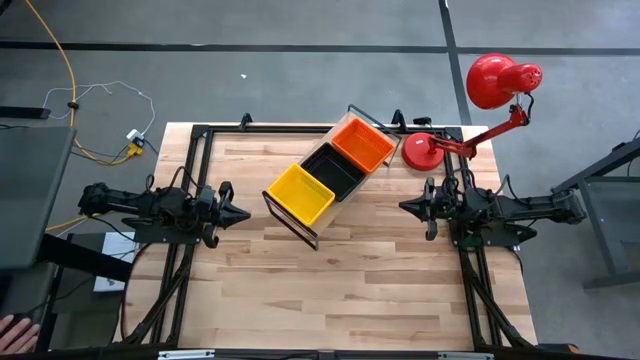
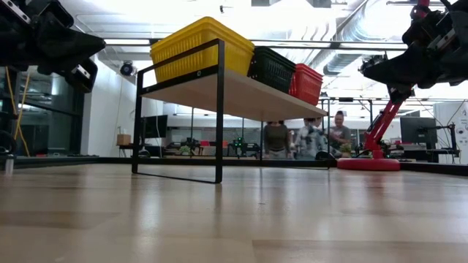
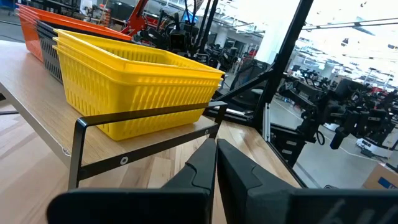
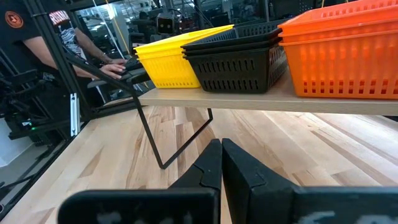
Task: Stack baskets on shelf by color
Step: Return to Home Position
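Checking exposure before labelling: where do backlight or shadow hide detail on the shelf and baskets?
Low view: ceiling lights behind the shelf leave the left claw and right claw, raised either side, as silhouettes and darken the black basket. High view: yellow basket evenly lit. Right wrist view: orange basket evenly lit.

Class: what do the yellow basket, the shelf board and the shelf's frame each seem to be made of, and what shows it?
Yellow basket: moulded plastic, it seems, smooth and slightly glossy, with even slotted walls. Shelf board: light wood, matt, with visible grain; perhaps veneer. Frame: probably metal, thin straight bars in matt black, carrying the board.
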Available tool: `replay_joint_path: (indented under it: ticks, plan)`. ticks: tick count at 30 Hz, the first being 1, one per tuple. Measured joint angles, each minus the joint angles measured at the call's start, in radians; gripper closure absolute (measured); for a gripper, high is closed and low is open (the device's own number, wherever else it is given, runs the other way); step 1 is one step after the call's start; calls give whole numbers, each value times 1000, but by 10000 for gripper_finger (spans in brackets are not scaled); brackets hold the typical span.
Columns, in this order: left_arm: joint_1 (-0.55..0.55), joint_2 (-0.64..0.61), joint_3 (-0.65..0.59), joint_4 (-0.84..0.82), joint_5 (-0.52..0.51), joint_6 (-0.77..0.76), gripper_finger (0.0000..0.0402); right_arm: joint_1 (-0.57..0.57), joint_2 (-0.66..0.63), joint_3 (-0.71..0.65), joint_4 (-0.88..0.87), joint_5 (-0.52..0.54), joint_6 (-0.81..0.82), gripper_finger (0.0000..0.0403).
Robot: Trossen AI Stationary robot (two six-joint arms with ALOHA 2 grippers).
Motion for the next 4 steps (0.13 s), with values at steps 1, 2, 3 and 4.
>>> replay_joint_path:
  ticks: [1,2,3,4]
  plan:
    - [0,0,0,0,0,0,398,0,0,0,0,0,0,402]
    - [0,0,0,0,0,0,398,0,0,0,0,0,0,402]
    - [0,0,0,0,0,0,398,0,0,0,0,0,0,402]
    - [0,0,0,0,0,0,398,0,0,0,0,0,0,402]
